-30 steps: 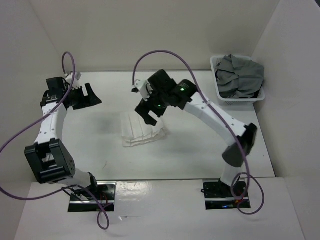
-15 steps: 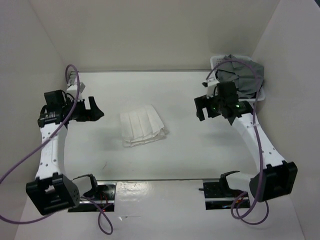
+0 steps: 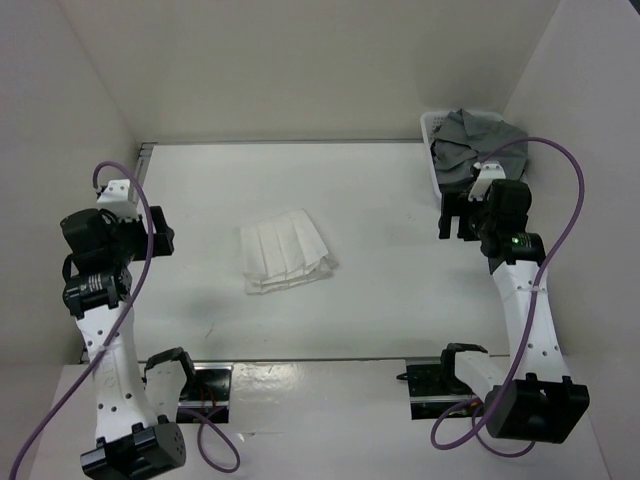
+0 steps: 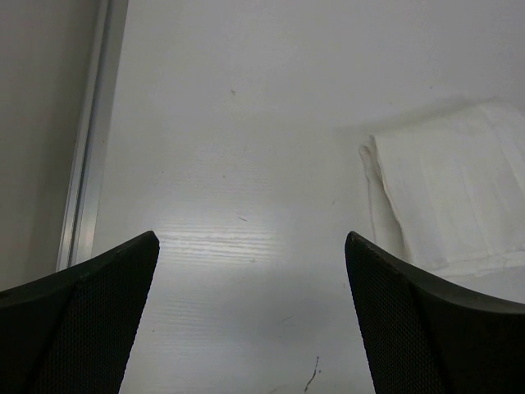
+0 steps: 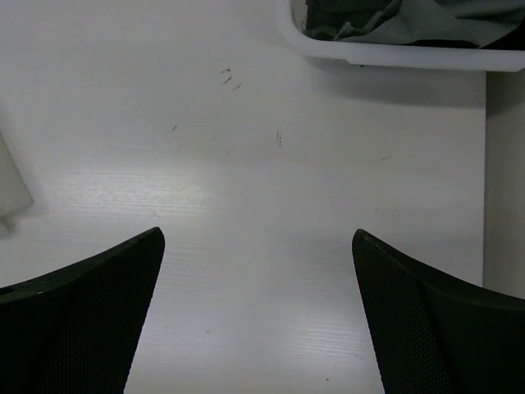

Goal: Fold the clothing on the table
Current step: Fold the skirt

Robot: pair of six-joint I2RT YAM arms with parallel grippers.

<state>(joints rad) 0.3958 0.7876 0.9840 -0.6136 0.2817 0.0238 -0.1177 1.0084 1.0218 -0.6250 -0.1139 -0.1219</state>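
Note:
The clothing (image 3: 285, 255) is a white pleated garment lying folded in a compact rectangle on the white table (image 3: 400, 270), left of centre. My left gripper (image 3: 160, 233) hovers at the table's left side, well apart from the garment, open and empty. In the left wrist view the clothing (image 4: 455, 197) lies at the right, beyond the gap of the gripper (image 4: 250, 238). My right gripper (image 3: 455, 215) is at the right side, open, with nothing between its fingers. In the right wrist view only a corner of the clothing (image 5: 10, 190) shows at the left edge, and the gripper (image 5: 258, 234) stands over bare tabletop.
A small white basket (image 3: 478, 198) holding crumpled grey clothes (image 3: 480, 150) sits at the back right corner, just behind my right gripper; its rim (image 5: 394, 54) shows in the right wrist view. A metal edge strip (image 4: 90, 164) runs along the table's left side. White walls enclose the table.
The right arm swung away from above the clothing to the right side near the basket. The left arm pulled back toward the near left. The clothing has not moved.

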